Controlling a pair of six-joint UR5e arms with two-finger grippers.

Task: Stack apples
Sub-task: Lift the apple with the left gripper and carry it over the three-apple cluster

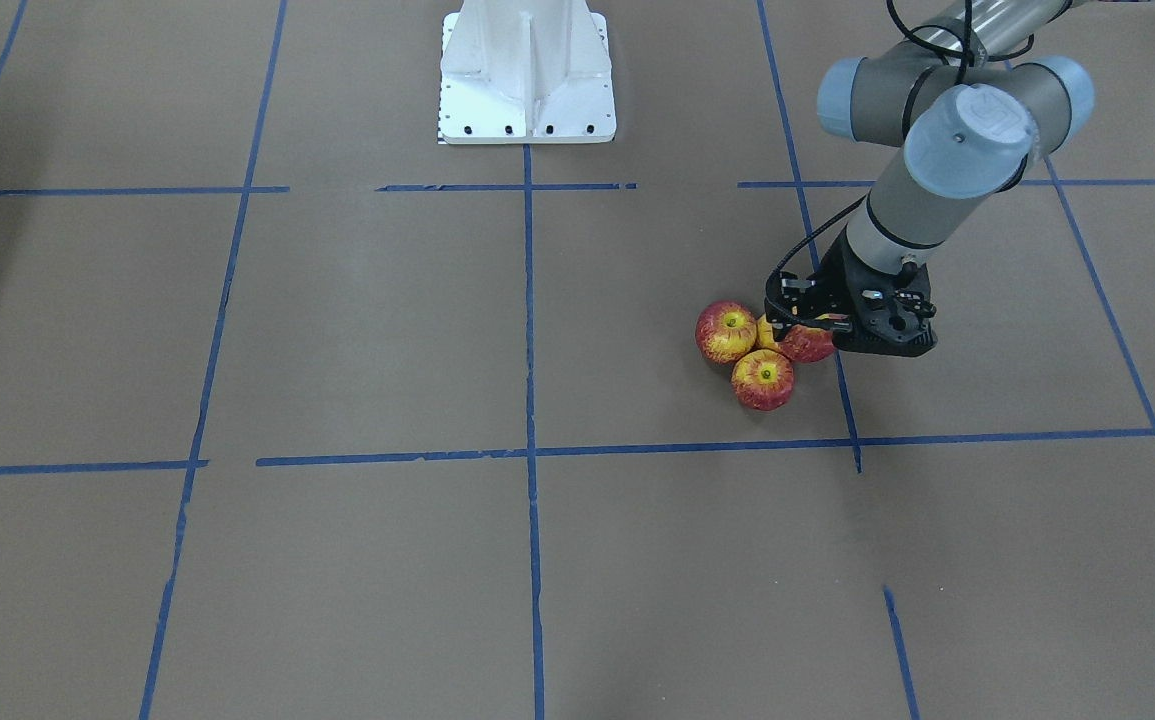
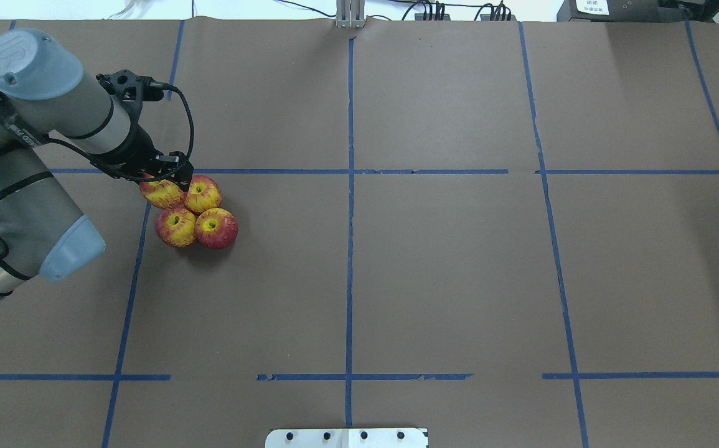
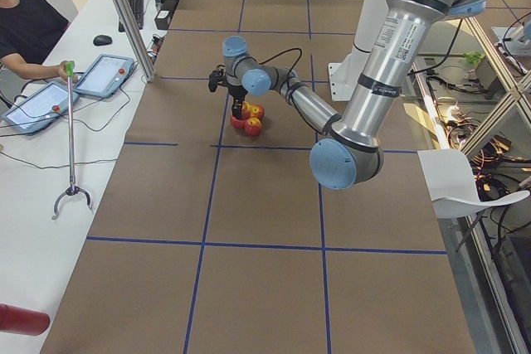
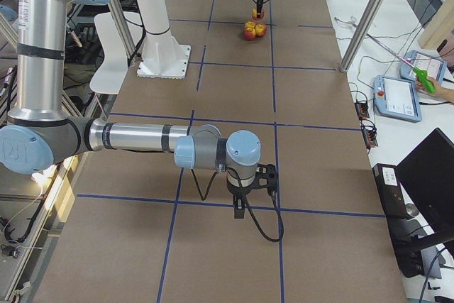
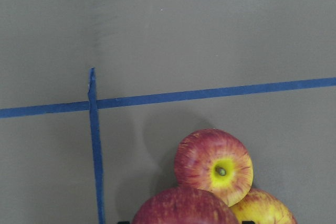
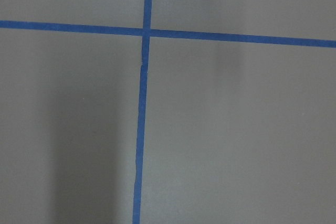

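Four red-and-yellow apples sit on the robot's left side of the table. Three rest together on the brown paper: one [image 2: 203, 195], one [image 2: 175, 228] and one [image 2: 216, 229]. My left gripper [image 2: 169, 183] is shut on the fourth apple [image 2: 161, 194] and holds it just above the cluster; the exterior right view shows it [image 4: 258, 13] raised over the others [image 4: 250, 32]. In the left wrist view the held apple [image 5: 184, 207] fills the bottom edge over two lower ones [image 5: 215, 163]. My right gripper [image 4: 242, 209] hangs over bare table; I cannot tell whether it is open or shut.
The white robot pedestal [image 1: 527, 90] stands at the table's near-robot edge. Blue tape lines [image 2: 350, 186] divide the brown paper into a grid. A side bench with tablets [image 3: 104, 75], a grabber stick [image 3: 70, 138] and an operator [image 3: 25, 31] lies beyond the far edge.
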